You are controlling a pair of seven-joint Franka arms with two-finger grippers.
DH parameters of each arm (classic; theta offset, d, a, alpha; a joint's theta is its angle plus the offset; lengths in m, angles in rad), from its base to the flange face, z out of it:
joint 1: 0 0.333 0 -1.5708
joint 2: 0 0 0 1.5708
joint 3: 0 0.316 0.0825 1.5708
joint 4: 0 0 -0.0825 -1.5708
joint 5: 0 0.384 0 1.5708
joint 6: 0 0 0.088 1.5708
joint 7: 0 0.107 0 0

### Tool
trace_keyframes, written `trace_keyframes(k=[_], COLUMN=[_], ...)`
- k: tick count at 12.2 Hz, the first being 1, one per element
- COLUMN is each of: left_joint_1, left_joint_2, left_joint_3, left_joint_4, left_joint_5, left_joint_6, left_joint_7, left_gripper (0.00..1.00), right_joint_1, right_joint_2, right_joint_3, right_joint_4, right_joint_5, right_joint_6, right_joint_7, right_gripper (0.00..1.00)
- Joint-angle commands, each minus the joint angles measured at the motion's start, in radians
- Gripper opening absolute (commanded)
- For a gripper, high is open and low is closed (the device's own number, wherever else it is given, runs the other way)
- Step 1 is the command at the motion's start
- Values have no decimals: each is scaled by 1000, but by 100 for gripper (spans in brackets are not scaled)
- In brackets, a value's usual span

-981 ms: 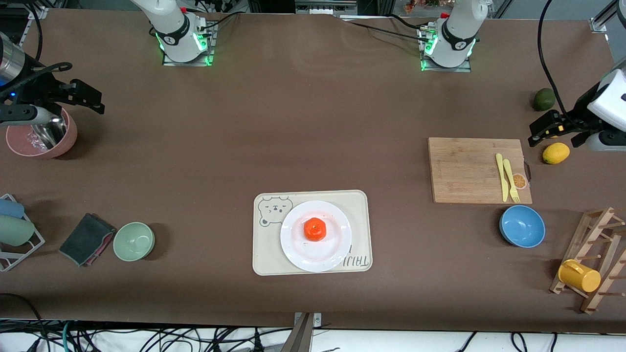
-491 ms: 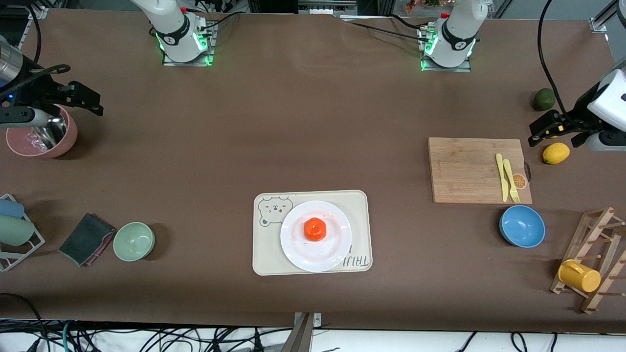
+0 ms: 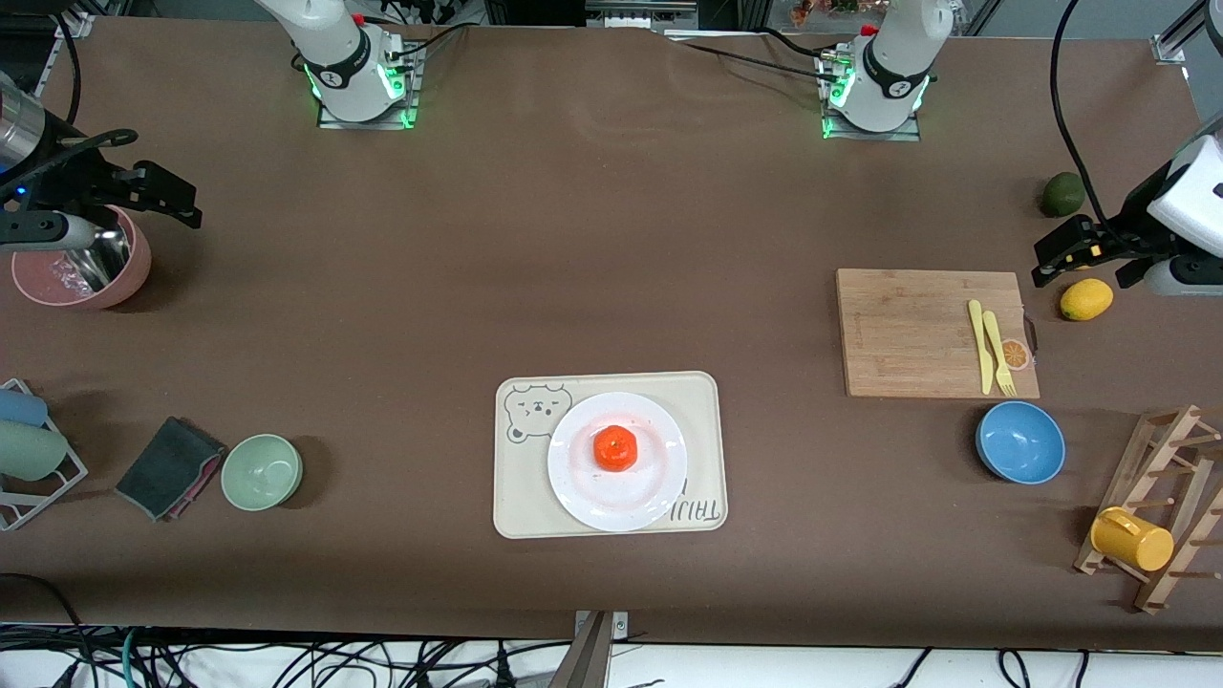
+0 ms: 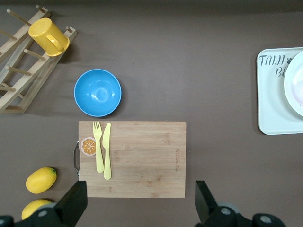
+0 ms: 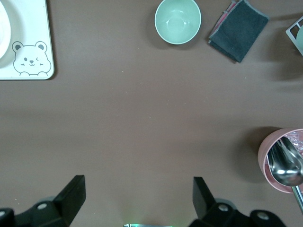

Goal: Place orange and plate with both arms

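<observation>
The orange (image 3: 616, 448) sits in the middle of the white plate (image 3: 659, 497), and the plate rests on a cream bear-printed tray (image 3: 516, 497) near the front camera at mid-table. Both wrist views catch only a sliver of the plate (image 4: 296, 87) (image 5: 3, 28), and the orange does not show in them. My left gripper (image 3: 1059, 252) (image 4: 141, 203) hangs open and empty high over the table by the cutting board (image 3: 917, 330) and a lemon (image 3: 1086, 299). My right gripper (image 3: 170, 194) (image 5: 137, 196) hangs open and empty over bare table beside a pink bowl (image 3: 124, 277).
On the cutting board lie a yellow knife and fork (image 3: 991, 346). A blue bowl (image 3: 1020, 441), a wooden rack with a yellow cup (image 3: 1132, 540) and a dark green fruit (image 3: 1062, 194) are at the left arm's end. A green bowl (image 3: 262, 471) and dark cloth (image 3: 170, 466) are at the right arm's end.
The right arm has drifted very slightly toward its end of the table. The orange, the plate and the left arm have not moved.
</observation>
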Motion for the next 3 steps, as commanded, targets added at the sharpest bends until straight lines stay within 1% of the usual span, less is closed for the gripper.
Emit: trace_keyframes(k=[1, 3], left_joint_1=[-8, -8], left_joint_2=[10, 10], left_joint_3=[3, 3], left_joint_4=[21, 21], left_joint_5=[-8, -8], left_joint_6=[-3, -3], left_joint_7=[4, 4], left_gripper=[100, 100], right_joint_1=[-7, -6], right_joint_2=[16, 14], right_joint_3=[-7, -7], right_joint_4=[36, 36], right_joint_5=[15, 9], right_joint_6=[-17, -20], right_joint_7=[-7, -6], right_gripper=[100, 100])
